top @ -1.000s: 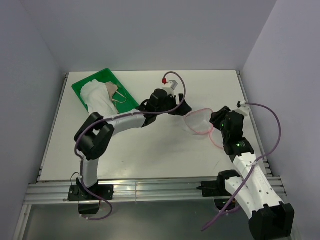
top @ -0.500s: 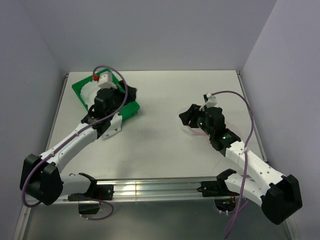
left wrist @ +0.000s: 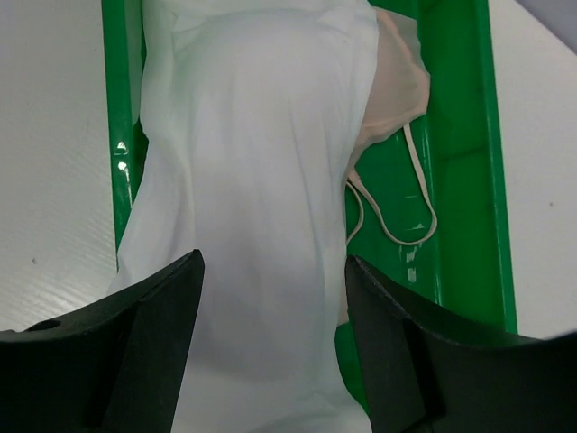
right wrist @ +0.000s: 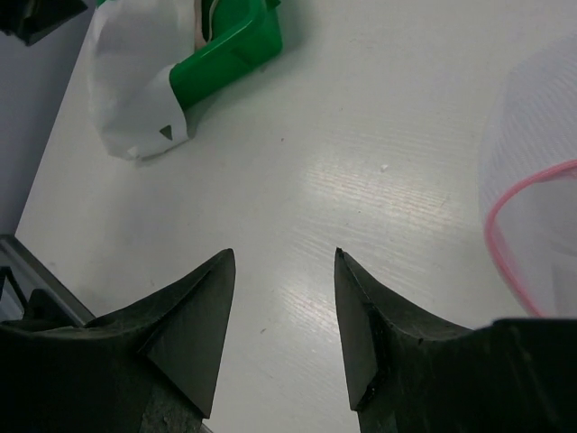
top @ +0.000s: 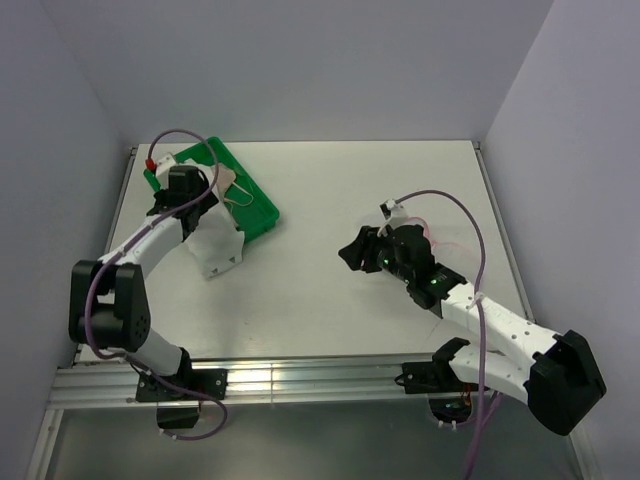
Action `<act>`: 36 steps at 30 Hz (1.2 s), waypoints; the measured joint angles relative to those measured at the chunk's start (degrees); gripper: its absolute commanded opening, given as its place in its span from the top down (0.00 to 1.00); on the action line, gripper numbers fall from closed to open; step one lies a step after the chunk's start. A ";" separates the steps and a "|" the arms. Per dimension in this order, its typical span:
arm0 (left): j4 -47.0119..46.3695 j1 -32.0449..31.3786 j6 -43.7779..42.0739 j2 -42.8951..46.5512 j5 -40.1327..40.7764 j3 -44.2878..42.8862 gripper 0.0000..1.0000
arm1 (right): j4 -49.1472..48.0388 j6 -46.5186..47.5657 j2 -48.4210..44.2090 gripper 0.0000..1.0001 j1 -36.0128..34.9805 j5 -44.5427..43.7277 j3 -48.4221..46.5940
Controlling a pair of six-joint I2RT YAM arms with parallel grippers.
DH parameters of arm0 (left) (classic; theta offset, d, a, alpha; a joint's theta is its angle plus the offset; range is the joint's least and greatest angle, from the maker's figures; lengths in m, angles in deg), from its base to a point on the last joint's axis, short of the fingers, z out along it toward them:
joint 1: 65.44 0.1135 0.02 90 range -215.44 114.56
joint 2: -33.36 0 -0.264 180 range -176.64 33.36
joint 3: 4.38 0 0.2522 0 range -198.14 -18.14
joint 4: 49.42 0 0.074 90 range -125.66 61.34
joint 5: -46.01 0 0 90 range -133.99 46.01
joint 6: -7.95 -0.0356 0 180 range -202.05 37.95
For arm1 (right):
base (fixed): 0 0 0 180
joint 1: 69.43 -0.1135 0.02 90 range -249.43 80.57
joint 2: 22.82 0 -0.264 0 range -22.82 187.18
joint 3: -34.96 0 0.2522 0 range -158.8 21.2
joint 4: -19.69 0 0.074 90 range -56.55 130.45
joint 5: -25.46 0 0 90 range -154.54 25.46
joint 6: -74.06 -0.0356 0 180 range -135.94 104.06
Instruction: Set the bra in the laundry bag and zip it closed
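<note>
A: While the left arm is reaching over the far left corner of the surface point(top: 320, 300), what is its claw doing?

B: The left claw point(left wrist: 270, 271) is hanging open, with a jaw on each side of a white cloth point(left wrist: 261, 180). I cannot tell whether it is touching the fabric.

A: Where is the bra lying?

B: The bra point(left wrist: 397, 81) is lying in the green tray point(left wrist: 460, 135) at that corner. It is pressing against the right side of the white cloth, and its thin strap is looping onto the tray floor. The cloth is spilling over the tray's near end onto the surface.

A: And further right?

B: The middle of the surface is lying bare. The right claw point(right wrist: 284, 262) is hovering over it with its jaws spread, gripping nothing.

A: And the laundry bag?

B: The laundry bag point(right wrist: 541, 117) is sitting toward the right edge of the surface, just beside the right claw and well apart from the tray. In the top view the right arm is hiding most of it.
</note>
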 measured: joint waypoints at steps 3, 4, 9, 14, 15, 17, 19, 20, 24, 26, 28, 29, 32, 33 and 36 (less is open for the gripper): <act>1.16 0.13 -0.87 -4.20 0.48 -3.17 0.35 | -0.02 -0.02 -0.72 0.45 -0.63 0.63 0.02; 1.51 0.13 -1.18 -4.98 0.79 -3.63 0.36 | -0.02 -0.02 -1.14 0.45 -0.79 0.76 0.02; 4.15 0.57 -2.51 -9.09 1.88 -7.43 0.46 | -0.04 -0.02 -3.37 0.45 -1.11 1.29 0.02; 5.60 0.98 -4.46 -14.53 2.62 -12.90 0.52 | 0.07 0.00 -4.44 0.45 -1.27 1.27 0.02; 6.01 1.05 -4.74 -15.34 2.75 -13.64 0.52 | 0.13 0.02 -4.66 0.45 -1.27 1.18 0.02; 6.38 1.20 -5.42 -16.65 2.80 -14.67 0.51 | 0.24 0.11 -5.09 0.45 -1.27 0.81 0.02; 6.69 1.44 -5.81 -17.86 2.78 -15.13 0.51 | 0.26 0.20 -5.33 0.45 -1.27 0.39 0.02; 6.91 1.57 -5.86 -18.23 2.80 -15.13 0.62 | 0.28 0.20 -5.38 0.45 -1.27 0.26 0.02; 7.80 2.21 -6.45 -19.34 2.78 -15.13 1.00 | 0.37 0.20 -5.38 0.45 -1.33 0.04 0.02; 7.89 2.34 -6.84 -19.32 2.75 -15.13 1.00 | 0.37 0.22 -5.38 0.45 -1.36 0.00 0.02; 7.34 2.29 -6.82 -18.62 2.54 -14.82 1.00 | 0.37 0.22 -5.35 0.45 -1.36 -0.02 0.02; 7.28 2.23 -6.80 -18.01 2.47 -14.45 1.00 | 0.37 0.22 -5.35 0.45 -1.36 -0.04 0.02; 7.02 1.29 -6.60 -13.49 2.75 -12.13 1.00 | 0.37 0.22 -5.20 0.45 -1.36 -0.04 0.02; 6.78 0.68 -6.51 -10.69 3.04 -10.95 1.00 | 0.35 0.22 -5.03 0.45 -1.36 -0.04 0.02; 6.14 -3.45 -6.16 -3.08 4.33 -8.55 1.00 | 0.35 0.22 -4.20 0.45 -1.36 -0.07 0.02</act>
